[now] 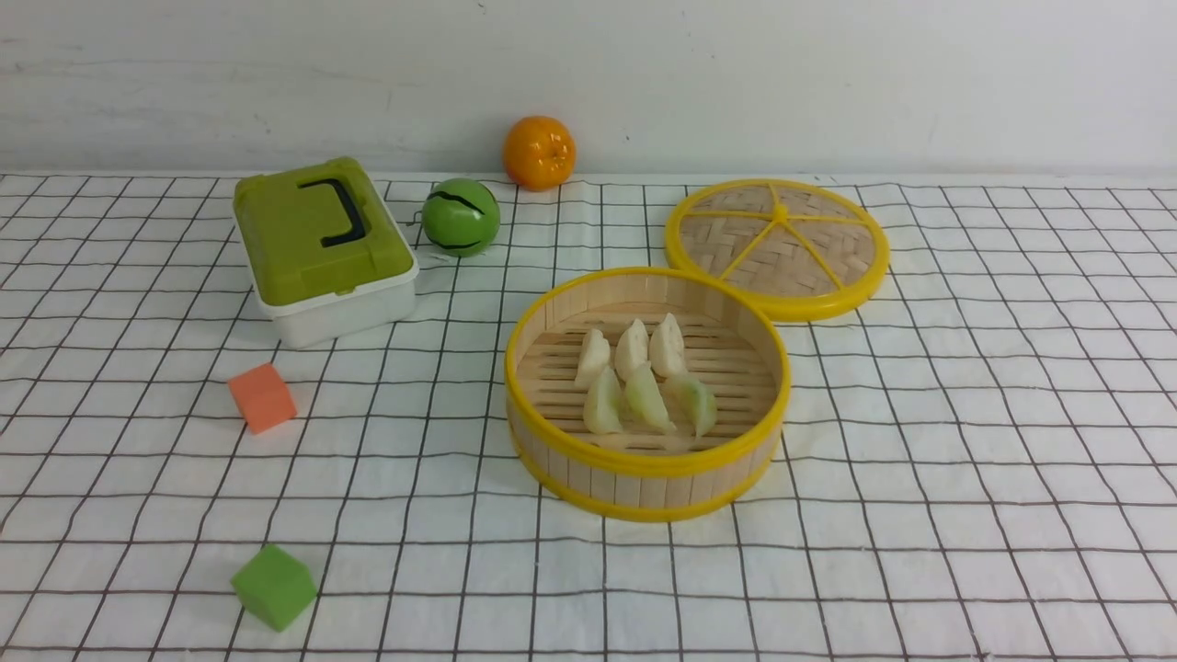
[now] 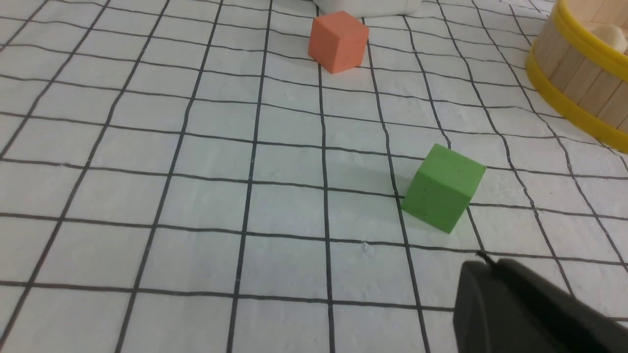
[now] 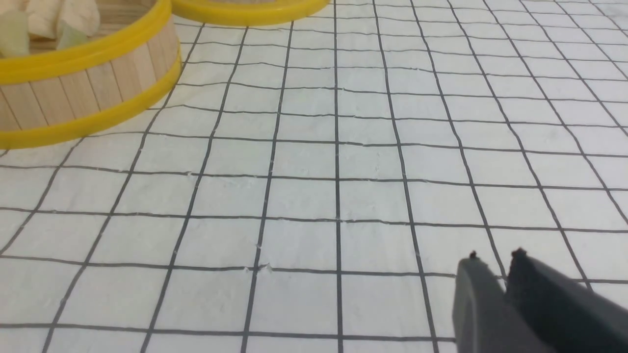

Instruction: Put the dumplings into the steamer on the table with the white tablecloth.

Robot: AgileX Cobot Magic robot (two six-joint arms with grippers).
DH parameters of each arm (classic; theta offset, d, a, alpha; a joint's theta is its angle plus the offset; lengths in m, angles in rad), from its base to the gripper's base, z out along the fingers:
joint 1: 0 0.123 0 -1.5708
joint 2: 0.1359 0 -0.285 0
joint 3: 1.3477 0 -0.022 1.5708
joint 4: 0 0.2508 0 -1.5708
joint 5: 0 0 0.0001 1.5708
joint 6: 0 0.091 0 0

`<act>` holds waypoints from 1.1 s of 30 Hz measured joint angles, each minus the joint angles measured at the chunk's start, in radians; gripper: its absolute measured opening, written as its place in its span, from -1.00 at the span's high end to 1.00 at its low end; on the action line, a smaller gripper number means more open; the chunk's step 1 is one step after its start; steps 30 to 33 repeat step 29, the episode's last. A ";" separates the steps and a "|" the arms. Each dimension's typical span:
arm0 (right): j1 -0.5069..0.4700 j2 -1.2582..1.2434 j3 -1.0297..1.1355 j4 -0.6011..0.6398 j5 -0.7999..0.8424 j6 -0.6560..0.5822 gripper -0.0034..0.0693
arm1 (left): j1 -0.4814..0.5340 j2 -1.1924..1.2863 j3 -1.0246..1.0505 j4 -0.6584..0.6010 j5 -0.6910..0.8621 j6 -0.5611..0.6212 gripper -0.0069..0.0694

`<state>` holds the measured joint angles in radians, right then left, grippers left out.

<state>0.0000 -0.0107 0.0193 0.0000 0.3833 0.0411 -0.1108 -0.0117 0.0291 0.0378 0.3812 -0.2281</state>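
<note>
Dumplings [image 1: 644, 375], all six, sat inside the steamer [image 1: 644, 464] at mid-desk on the white tablecloth [image 1: 965, 414]: three cream ones in a back row, three greenish ones in front, bunched close and touching. By my reading the job looked done, and neither arm showed in the front view.

So what could have gone wrong from there? Mostly a stray move. The steamer looked light, and a low sweep by either arm could have nudged its wall and slid it over the wrinkled cloth, or tipped a dumpling out of its row. The woven lid [image 1: 777, 246] lay flat behind the steamer to the right, its near edge tucked behind the steamer's far rim, so a knock on one could well have shifted the other. The orange cube [image 1: 263, 397] and green cube [image 1: 273, 586] lay loose on the left, well apart from the basket; the green one sat near the left arm and could have been clipped.

Now the end effectors. The left end effector [image 2: 483, 262] was closed up tight, gripping nothing, hanging above bare cloth near the green cube. The right end effector [image 3: 495, 257] showed two fingertips with only a narrow slit between them, barely parted, nothing in it, over bare cloth well clear of the steamer.
</note>
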 joint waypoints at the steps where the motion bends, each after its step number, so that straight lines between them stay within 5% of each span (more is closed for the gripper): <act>1: 0.000 0.000 0.000 0.000 0.000 0.000 0.62 | 0.000 0.000 0.000 0.000 0.000 0.000 0.85; 33: 0.000 0.000 0.000 0.000 0.000 0.000 0.53 | 0.000 0.000 0.000 0.000 0.000 0.000 0.83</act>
